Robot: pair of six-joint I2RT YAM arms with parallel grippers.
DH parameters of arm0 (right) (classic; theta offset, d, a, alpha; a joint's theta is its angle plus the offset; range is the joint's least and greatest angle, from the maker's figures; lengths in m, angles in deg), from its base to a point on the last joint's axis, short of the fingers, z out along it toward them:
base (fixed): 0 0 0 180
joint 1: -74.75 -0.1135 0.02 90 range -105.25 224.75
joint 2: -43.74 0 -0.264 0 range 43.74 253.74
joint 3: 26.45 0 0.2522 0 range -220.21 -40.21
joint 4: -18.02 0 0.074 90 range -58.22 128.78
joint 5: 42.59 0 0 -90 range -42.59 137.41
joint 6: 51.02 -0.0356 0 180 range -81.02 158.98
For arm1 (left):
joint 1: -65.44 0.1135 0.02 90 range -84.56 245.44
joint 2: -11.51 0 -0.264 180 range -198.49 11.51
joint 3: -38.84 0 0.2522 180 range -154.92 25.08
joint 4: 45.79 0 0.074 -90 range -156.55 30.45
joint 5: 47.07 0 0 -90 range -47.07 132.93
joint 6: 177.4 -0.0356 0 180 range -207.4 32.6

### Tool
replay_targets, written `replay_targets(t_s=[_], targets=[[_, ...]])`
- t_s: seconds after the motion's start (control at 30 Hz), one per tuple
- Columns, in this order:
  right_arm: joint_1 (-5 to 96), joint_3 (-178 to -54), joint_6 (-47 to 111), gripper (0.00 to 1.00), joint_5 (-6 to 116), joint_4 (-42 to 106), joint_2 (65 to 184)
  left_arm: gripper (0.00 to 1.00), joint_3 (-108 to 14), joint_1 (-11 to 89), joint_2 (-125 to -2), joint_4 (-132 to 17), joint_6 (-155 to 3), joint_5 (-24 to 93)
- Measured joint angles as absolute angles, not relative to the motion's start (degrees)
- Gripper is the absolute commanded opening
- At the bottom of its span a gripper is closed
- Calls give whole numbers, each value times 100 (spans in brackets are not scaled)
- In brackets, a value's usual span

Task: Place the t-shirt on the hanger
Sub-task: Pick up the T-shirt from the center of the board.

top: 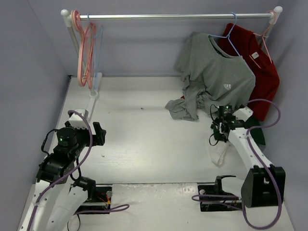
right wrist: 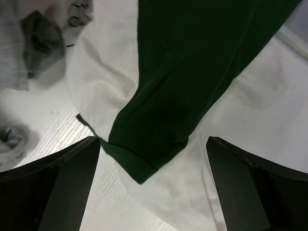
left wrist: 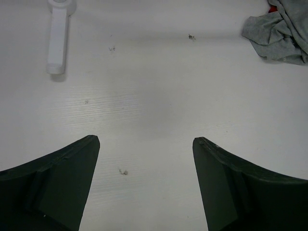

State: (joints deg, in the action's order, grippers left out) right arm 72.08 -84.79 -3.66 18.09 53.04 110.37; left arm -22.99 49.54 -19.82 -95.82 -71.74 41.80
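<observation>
The t-shirt lies crumpled on the table at the right, under my right arm. It is off-white, with a dark green part beside the arm; its print is hidden. In the right wrist view its dark green sleeve lies across the off-white cloth. My right gripper hovers just above the sleeve's cuff, open and empty; it also shows in the top view. A thin light-blue hanger hangs beside the pink hangers at the rail's left end. My left gripper is open and empty over bare table at the left.
A clothes rail runs along the back wall. Pink hangers hang at its left. A grey t-shirt on a blue hanger and a red t-shirt hang at its right; the grey hem drags on the table. The rack's white foot lies far left.
</observation>
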Motion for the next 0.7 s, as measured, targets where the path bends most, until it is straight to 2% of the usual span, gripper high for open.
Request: replay_targets(t_s=[0.17,0.23,0.27,0.3,0.33,0.37,0.4,0.5,0.6,0.7], targets=[[7363,-8253,-973,96,1901,4882,11999,79,-2446,4954,-1741,-9842,-7187,4145],[7404,-8197,-1111,84,1991,4657,12401,80,-2463,4954,-1621,-9967,-7202,4145],[7407,-8192,-1150,74,2026,4576,12580,79,-2465,4954,-1569,-10022,-7204,4148],[7411,-8192,-1181,49,2058,4499,12760,80,-2470,4954,-1521,-10078,-7211,4145],[7422,-8192,-1185,36,2085,4451,12895,80,-2474,4954,-1486,-10122,-7222,4145],[7422,-8199,-1196,11,2102,4407,12958,80,-2483,4954,-1457,-10172,-7233,4148],[7389,-8210,-1144,1,2111,4377,12943,80,-2496,4954,-1444,-10214,-7244,4150],[7033,-8249,-855,0,2111,4438,12565,80,-2564,4954,-1449,-10315,-7322,4167],[6043,-8612,-254,0,2128,4637,11870,80,-2682,4954,-1514,-10339,-7390,4178],[5002,-9488,345,0,2439,4726,11372,79,-2819,4954,-1709,-10275,-7421,4176]])
